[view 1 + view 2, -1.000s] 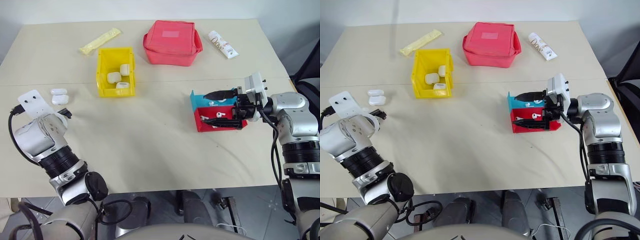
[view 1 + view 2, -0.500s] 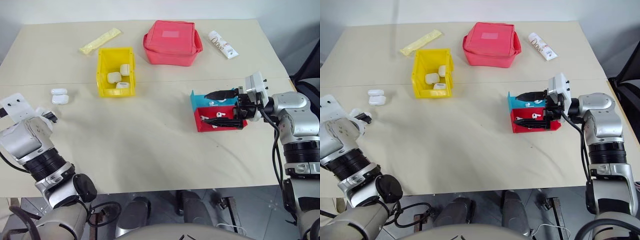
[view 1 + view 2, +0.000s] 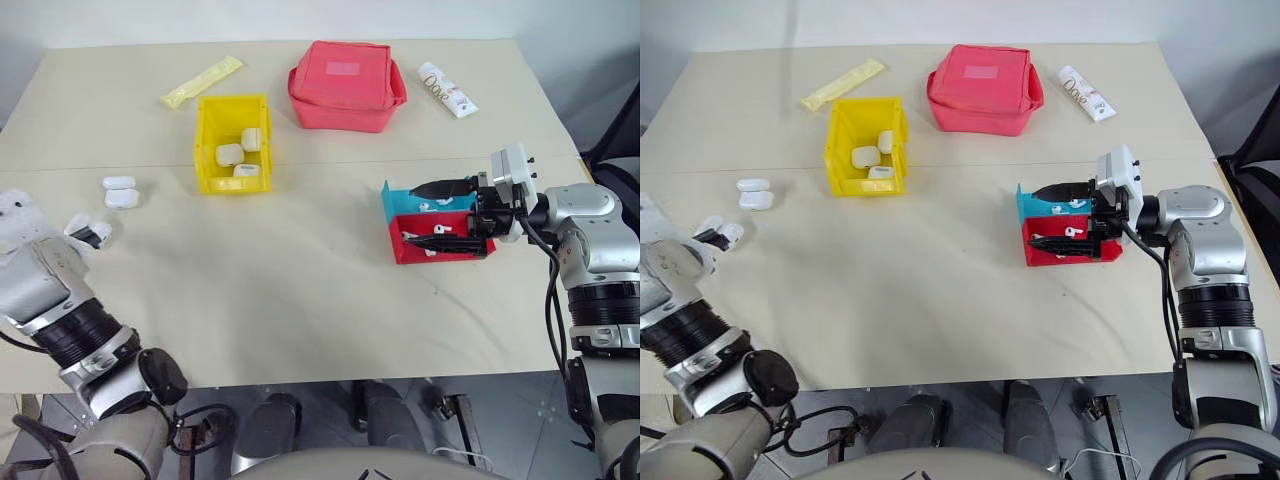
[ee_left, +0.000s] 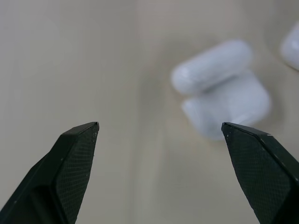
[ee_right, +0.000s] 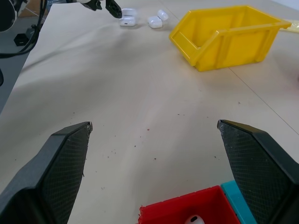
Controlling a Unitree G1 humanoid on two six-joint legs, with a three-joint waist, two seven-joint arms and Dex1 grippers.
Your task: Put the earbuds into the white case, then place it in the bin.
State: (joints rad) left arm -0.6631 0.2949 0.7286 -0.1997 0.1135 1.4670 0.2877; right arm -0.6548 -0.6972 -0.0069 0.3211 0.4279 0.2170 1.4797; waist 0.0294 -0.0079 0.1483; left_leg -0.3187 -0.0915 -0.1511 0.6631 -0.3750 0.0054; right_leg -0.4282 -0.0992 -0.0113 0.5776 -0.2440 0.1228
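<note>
On the beige desk (image 3: pixel 300 290), the left gripper (image 3: pixel 88 232) hovers near the left edge with its jaws spread wide and empty, close to two white cases (image 3: pixel 119 192) lying side by side. One of them, an open white case (image 4: pixel 226 105), sits just ahead of the jaws in the left wrist view. The right gripper (image 3: pixel 440 215) hangs over the red tray (image 3: pixel 438 250) and blue tray (image 3: pixel 400 200), jaws open, holding nothing. White earbuds (image 3: pixel 440 230) lie in the trays. The yellow bin (image 3: pixel 232 142) stands farther back, holding three white cases.
</note>
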